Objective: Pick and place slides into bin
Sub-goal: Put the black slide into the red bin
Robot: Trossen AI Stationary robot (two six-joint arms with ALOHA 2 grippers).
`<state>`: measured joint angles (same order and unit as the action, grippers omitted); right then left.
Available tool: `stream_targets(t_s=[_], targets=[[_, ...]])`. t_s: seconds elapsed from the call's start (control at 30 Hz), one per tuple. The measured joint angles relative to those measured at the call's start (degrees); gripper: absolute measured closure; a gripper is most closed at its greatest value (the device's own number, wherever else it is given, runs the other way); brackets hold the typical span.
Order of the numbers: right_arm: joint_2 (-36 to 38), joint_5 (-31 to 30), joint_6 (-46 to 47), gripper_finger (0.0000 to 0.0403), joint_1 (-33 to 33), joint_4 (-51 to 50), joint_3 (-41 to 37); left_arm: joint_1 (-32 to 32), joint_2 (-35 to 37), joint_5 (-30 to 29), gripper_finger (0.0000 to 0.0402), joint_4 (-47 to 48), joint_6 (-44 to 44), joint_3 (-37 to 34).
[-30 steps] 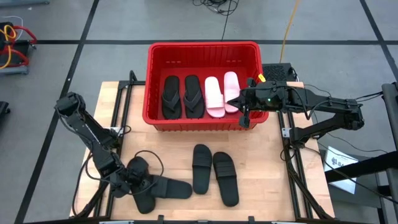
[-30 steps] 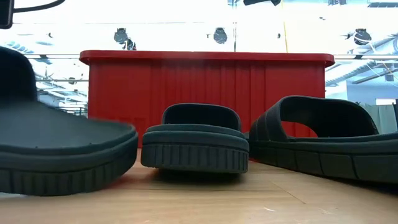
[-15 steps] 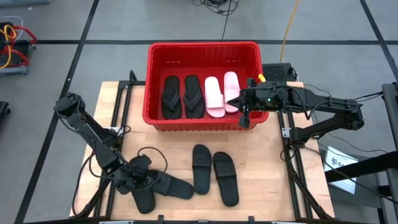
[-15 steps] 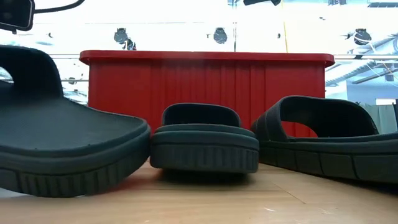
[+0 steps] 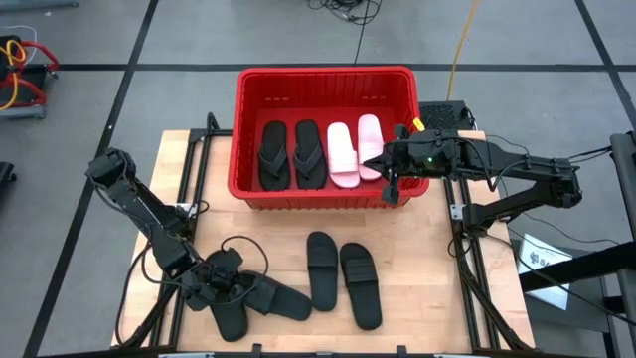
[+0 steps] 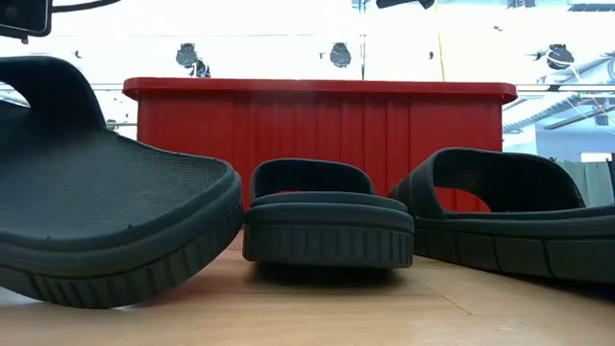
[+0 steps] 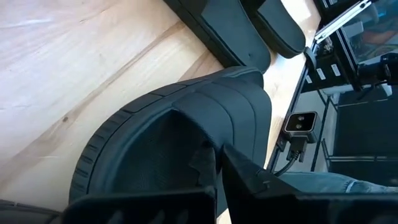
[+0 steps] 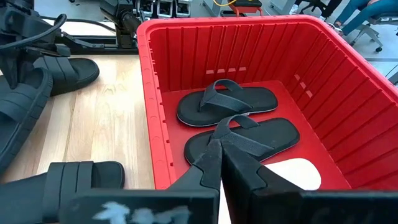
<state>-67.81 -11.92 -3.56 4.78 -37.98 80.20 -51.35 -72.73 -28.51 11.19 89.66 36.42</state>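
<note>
Left gripper (image 5: pixel 221 283) low over the wooden table (image 5: pixel 417 259), fingers pinched together on the strap of a black slide (image 5: pixel 260 295), seen from the low view with one end raised off the wood. Second black slide (image 5: pixel 229 317) directly beneath and beside this claw, crossing the first. Pair of black slides (image 5: pixel 343 280) lying side by side nearby, toward the table's middle. Right gripper (image 5: pixel 388 171) fully closed, holding nothing, poised at the rim corner of the red bin (image 5: pixel 323 80). Inside the bin, just beside this claw: two light pink slides (image 5: pixel 355 149), then two black flip-flops (image 5: pixel 291 154).
</note>
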Motion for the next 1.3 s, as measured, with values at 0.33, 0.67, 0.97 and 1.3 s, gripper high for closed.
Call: stream_targets(t_s=[0.33,0.67,0.97,1.3], targets=[[0.0,0.0,0.0,0.0403,0.0,0.0,0.0,0.0,0.4,0.0,0.0400,-2.6,0.0,0.7],[0.0,0.0,-0.1,0.0403,0.0,0.0,0.0,0.0,0.4,0.0,0.0401,-2.4,-4.5,6.3],[0.0,0.0,-0.6,0.0403,0.0,0.0,0.0,0.0,0.4,0.0,0.0401,-2.1,-11.3,13.3],[0.0,0.0,-0.6,0.0403,0.0,0.0,0.0,2.8,0.4,-1.6,0.0401,-1.5,-20.9,21.2]])
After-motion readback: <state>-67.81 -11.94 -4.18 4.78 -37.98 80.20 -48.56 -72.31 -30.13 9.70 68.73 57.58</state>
